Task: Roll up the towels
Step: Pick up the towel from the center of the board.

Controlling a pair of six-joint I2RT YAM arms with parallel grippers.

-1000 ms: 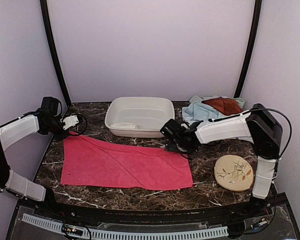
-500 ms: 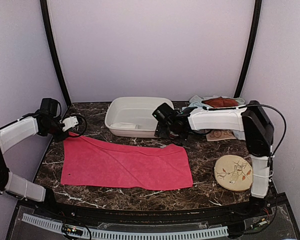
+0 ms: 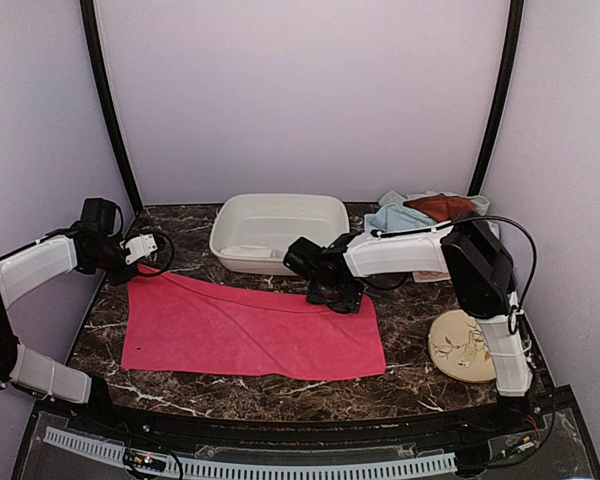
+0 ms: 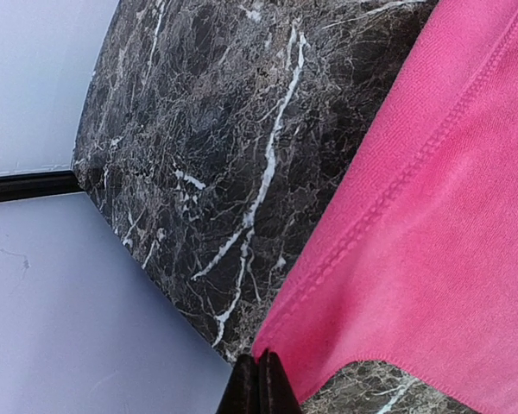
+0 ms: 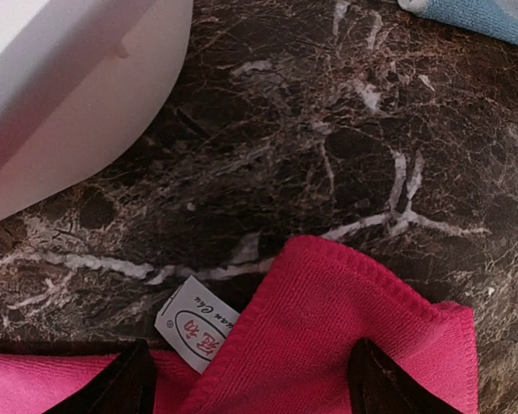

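A long bright pink towel (image 3: 250, 328) lies spread flat on the marble table. My left gripper (image 4: 259, 386) is at its far left corner, fingers pressed together with the towel's corner (image 4: 281, 345) drawn up to the tips. My right gripper (image 5: 250, 384) is low over the far right corner (image 5: 354, 302). Its dark fingers (image 5: 125, 379) stand wide apart on either side of the cloth, beside a white label (image 5: 197, 323). From above, the right gripper (image 3: 332, 295) sits just in front of the basin. More towels, light blue (image 3: 390, 218) and rust-brown (image 3: 442, 207), are piled at the back right.
A white plastic basin (image 3: 280, 205) stands at the back centre, its wall (image 5: 60, 95) close to my right gripper. A round beige disc with a leaf pattern (image 3: 467, 345) lies at the right front. The enclosure walls and dark corner posts close in the table's sides.
The right arm has swung left from near the towel pile to the pink towel's far right corner, and its jaws have narrowed a little. The left arm has stayed still.
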